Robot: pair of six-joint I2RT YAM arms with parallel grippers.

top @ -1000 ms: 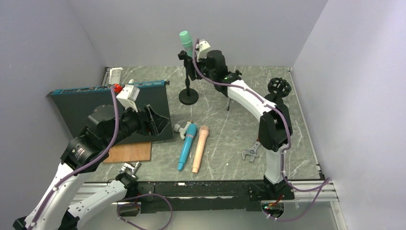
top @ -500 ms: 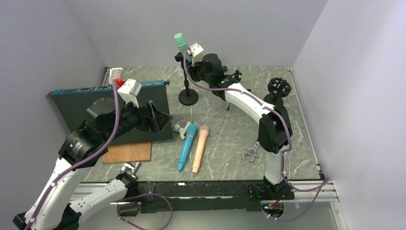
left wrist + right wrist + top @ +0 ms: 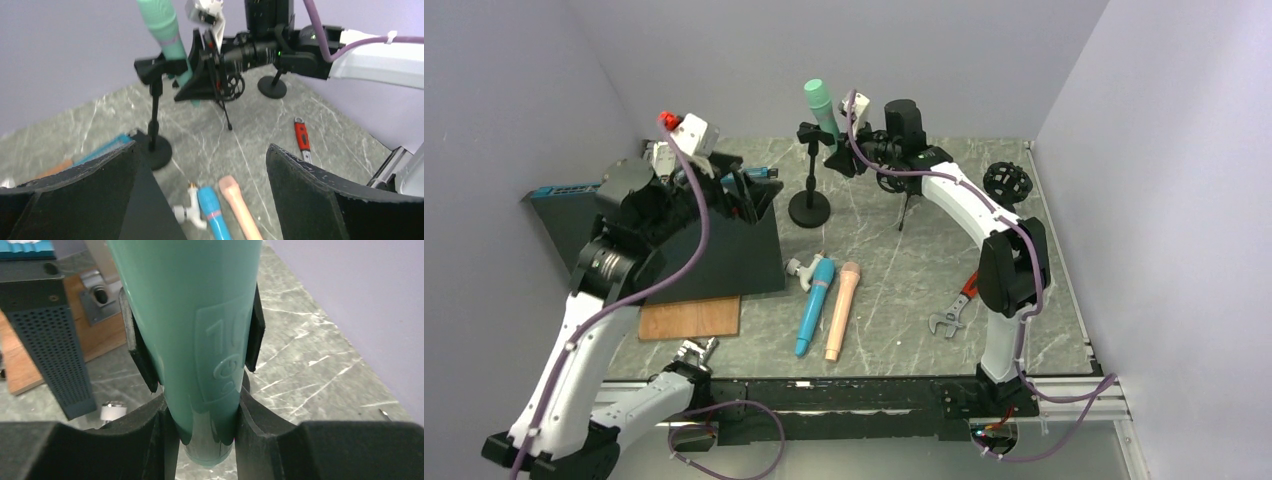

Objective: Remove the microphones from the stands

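A mint-green microphone sits tilted in the clip of a black stand at the back of the table. My right gripper is shut on the microphone's lower handle, just below the stand's clip. The left wrist view shows the microphone in the clip with the right gripper against it. My left gripper is open and empty, raised to the left of the stand.
A blue microphone and a peach microphone lie at the table's centre beside a white fitting. A dark box and a wooden board lie left. A red-handled wrench lies right, a black wheel-shaped stand behind it.
My left arm has lifted and swung toward the back, nearer the stand. My right gripper and the microphone with its stand have shifted and tilted.
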